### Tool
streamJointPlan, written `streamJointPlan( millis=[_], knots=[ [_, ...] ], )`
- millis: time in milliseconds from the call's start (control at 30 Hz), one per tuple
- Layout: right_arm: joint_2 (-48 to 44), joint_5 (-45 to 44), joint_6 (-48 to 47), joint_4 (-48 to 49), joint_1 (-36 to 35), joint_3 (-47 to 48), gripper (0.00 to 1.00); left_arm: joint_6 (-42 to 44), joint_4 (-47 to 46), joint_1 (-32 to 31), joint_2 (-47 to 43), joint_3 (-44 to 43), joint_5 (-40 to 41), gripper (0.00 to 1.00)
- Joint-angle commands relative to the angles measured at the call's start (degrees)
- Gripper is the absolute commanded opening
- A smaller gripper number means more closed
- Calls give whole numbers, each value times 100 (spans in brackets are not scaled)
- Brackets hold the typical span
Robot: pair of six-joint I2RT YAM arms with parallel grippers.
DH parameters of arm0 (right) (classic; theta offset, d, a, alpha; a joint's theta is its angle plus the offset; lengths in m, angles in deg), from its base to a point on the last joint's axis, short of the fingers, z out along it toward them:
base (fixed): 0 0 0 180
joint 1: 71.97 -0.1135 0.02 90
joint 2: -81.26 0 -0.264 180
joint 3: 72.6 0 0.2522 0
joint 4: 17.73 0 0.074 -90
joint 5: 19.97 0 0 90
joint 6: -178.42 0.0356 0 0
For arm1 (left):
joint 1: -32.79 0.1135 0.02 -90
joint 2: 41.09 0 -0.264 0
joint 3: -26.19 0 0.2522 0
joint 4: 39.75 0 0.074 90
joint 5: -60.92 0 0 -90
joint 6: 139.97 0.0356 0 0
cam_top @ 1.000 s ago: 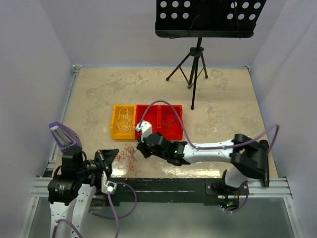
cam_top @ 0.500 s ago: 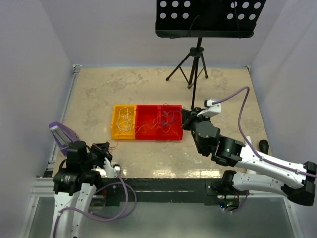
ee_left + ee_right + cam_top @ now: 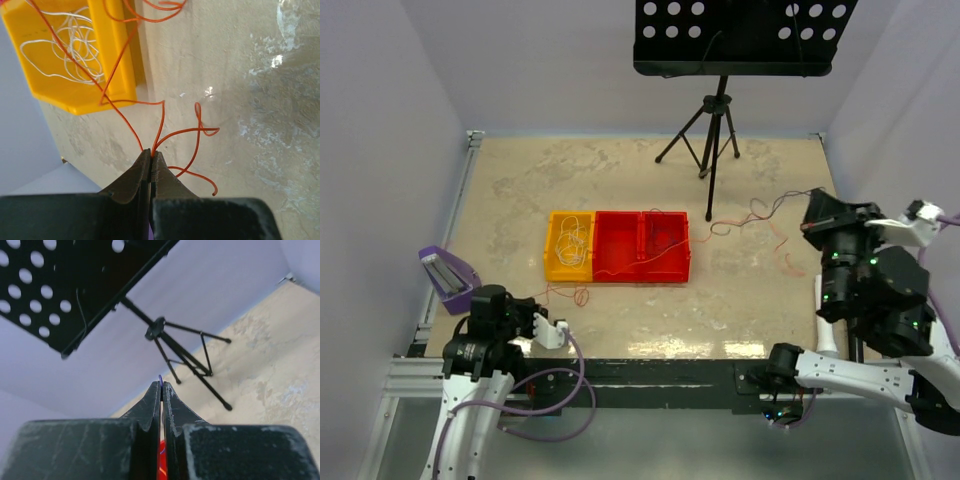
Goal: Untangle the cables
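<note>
Right end effector (image 3: 161,387), jaws closed on a blue wire (image 3: 161,465), is raised over the surface (image 3: 620,180). The cables (image 3: 757,210) run from it across the red bin (image 3: 617,240), past the yellow bin (image 3: 552,270), to the left end effector (image 3: 151,154), jaws closed on orange wire (image 3: 159,127).

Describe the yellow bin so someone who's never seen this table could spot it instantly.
On the tan table, find the central row of bins. The yellow bin sits at the left end, holding white wire loops; the other bins are red.
</note>
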Motion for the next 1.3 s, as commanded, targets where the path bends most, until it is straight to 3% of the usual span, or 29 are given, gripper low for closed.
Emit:
streamJointPlan(
  millis=[0,100,300,567,733,933,1067,1167,1267],
  knots=[
    [-184,-749,-723,137,35,339,0,-125,-219,-21,-45,275,408,0],
    [-202,-697,-1286,629,26,304,0,-108,-228,-21,-63,249,320,0],
    [-149,-1188,-1690,647,26,707,0,-275,-342,-21,69,266,425,0],
    [-615,-1549,-3396,2071,26,883,0,-249,-430,-21,235,354,539,0],
    [-677,-1524,-3379,1914,26,1182,0,-328,-729,-21,578,495,1101,0],
    [-265,-1566,-3607,2116,26,901,0,-1082,-1053,-21,552,144,741,0],
    [-193,-1733,-3450,1476,26,1619,0,-1759,-1380,-13,947,187,1470,0],
    [-342,-1743,-2758,748,26,2428,0,-1865,-1300,-4,852,432,1708,0],
    [-815,-1174,-2184,453,17,2721,0,-2076,-1572,-4,780,556,1884,0]
  ],
)
